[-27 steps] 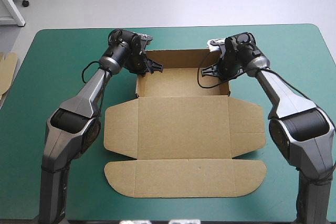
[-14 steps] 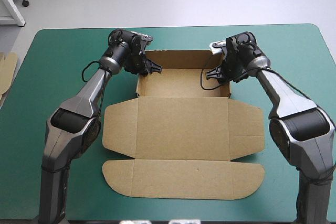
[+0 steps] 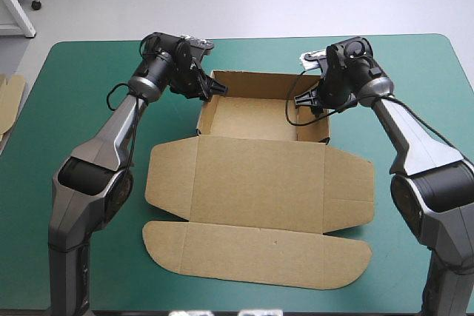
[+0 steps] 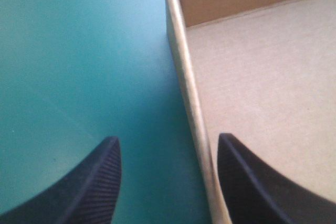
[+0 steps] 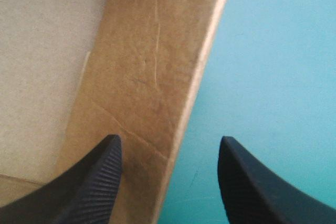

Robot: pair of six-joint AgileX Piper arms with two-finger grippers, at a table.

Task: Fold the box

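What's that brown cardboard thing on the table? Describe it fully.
The brown cardboard box lies on the teal-green table cover: its far part is an open tray with raised walls, its lid panel and flaps flat toward the near edge. The open left gripper and right gripper each straddle a side wall.

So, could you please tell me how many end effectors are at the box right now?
2. The left end effector, open, straddles the left wall of the box; the right end effector, open, straddles its right wall. Neither is hidden.
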